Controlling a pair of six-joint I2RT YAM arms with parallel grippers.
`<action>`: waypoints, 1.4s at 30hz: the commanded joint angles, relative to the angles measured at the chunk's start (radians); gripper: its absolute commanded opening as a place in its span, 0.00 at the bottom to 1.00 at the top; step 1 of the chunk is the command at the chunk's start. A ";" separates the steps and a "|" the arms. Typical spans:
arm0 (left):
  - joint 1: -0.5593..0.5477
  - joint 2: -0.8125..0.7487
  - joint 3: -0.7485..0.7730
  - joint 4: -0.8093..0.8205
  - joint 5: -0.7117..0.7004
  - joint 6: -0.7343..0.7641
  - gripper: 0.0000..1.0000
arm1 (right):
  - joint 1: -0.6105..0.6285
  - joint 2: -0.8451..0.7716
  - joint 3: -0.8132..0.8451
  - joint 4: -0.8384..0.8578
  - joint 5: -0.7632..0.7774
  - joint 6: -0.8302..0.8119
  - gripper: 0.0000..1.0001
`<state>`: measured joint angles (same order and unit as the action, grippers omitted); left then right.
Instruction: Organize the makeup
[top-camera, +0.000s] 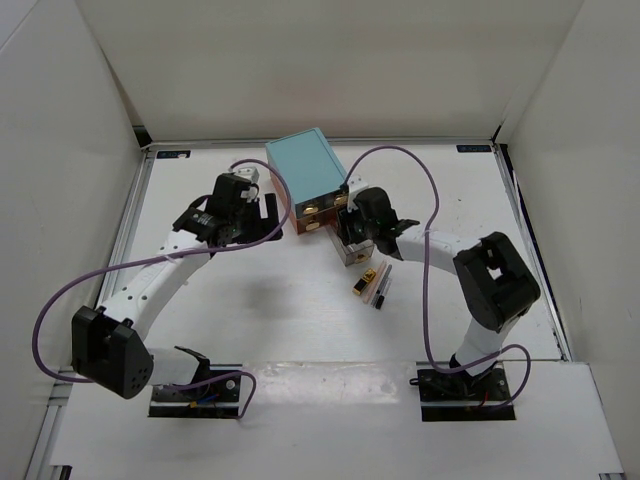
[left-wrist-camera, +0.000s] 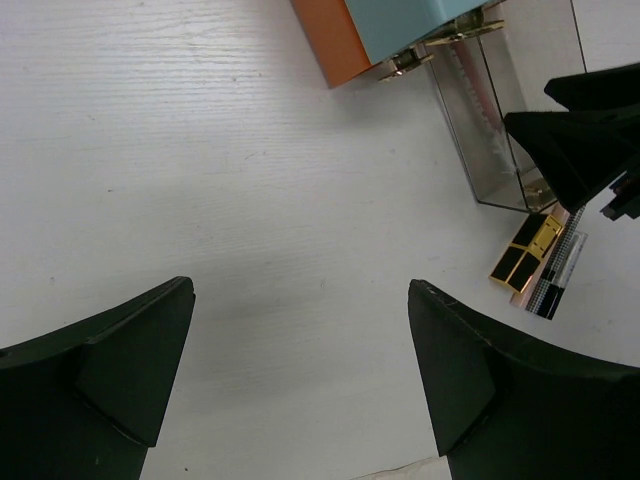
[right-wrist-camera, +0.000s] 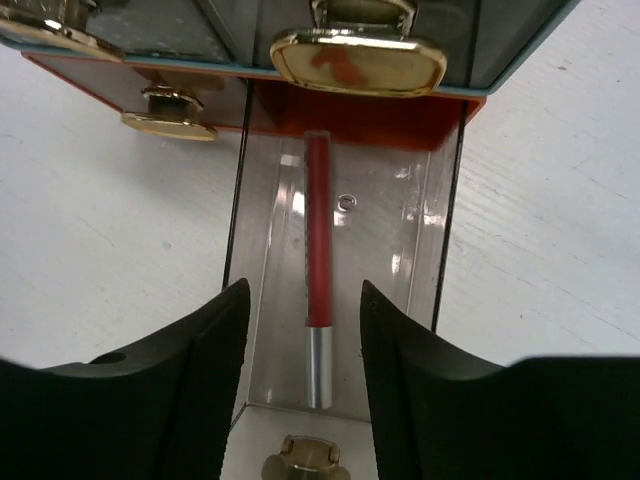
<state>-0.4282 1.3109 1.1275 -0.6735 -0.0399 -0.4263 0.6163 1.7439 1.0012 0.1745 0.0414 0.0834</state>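
A red pencil with a silver end (right-wrist-camera: 318, 270) lies lengthwise in the pulled-out clear drawer (right-wrist-camera: 425, 250) of the teal box (top-camera: 305, 168). My right gripper (right-wrist-camera: 305, 300) is open above that drawer, one finger on each side of the pencil, not touching it; it also shows in the top view (top-camera: 352, 226). A gold lipstick tube (top-camera: 364, 281) and a slim black stick (top-camera: 380, 289) lie on the table just in front of the drawer, also seen in the left wrist view: lipstick (left-wrist-camera: 527, 255), stick (left-wrist-camera: 556, 278). My left gripper (left-wrist-camera: 300, 290) is open and empty over bare table left of the box.
The box has an orange side (left-wrist-camera: 332, 42) and gold handles (right-wrist-camera: 358, 60); the open drawer's own gold handle (right-wrist-camera: 305, 462) is at the near end. White walls enclose the table on three sides. Purple cables loop over both arms.
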 joint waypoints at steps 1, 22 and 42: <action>-0.018 -0.032 0.025 -0.001 0.064 0.038 0.98 | 0.006 -0.032 0.082 -0.062 0.023 0.030 0.53; -0.458 0.174 0.080 0.054 0.052 0.123 0.94 | -0.067 -0.584 -0.148 -0.785 0.376 0.570 0.59; -0.598 0.570 0.213 0.318 -0.101 0.096 0.69 | -0.082 -0.958 -0.193 -1.021 0.597 0.730 0.65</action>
<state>-1.0161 1.8763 1.2991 -0.4049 -0.1101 -0.3557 0.5377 0.8104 0.8066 -0.8017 0.5758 0.7837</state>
